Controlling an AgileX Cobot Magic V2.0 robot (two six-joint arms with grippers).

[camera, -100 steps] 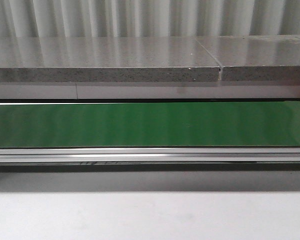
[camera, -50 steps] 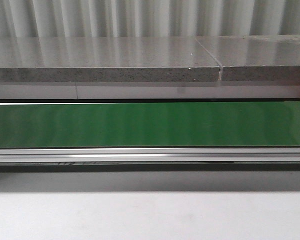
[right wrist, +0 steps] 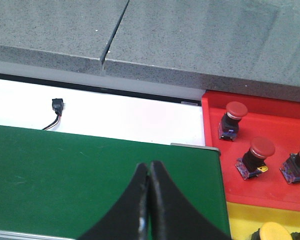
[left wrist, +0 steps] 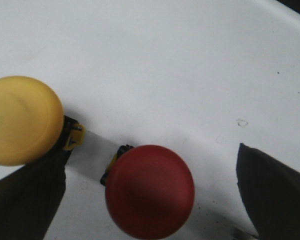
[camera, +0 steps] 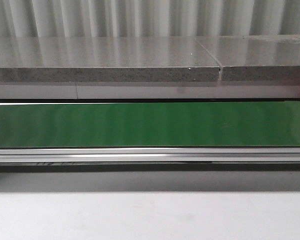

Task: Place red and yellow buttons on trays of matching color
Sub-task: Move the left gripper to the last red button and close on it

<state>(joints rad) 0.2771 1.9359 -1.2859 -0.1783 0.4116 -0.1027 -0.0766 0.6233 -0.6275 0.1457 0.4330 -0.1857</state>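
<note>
Fingers (left wrist: 30, 200) spread around red button (left wrist: 150, 190) (yellow button (left wrist: 22, 120) at ten o'clock); right gripper (right wrist: 149, 200) pressed together. Next: close, lift.

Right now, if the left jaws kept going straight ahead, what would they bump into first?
Probably the red button, which lies between the open left jaws; the yellow button sits off to one side. Depth is hard to judge.
</note>
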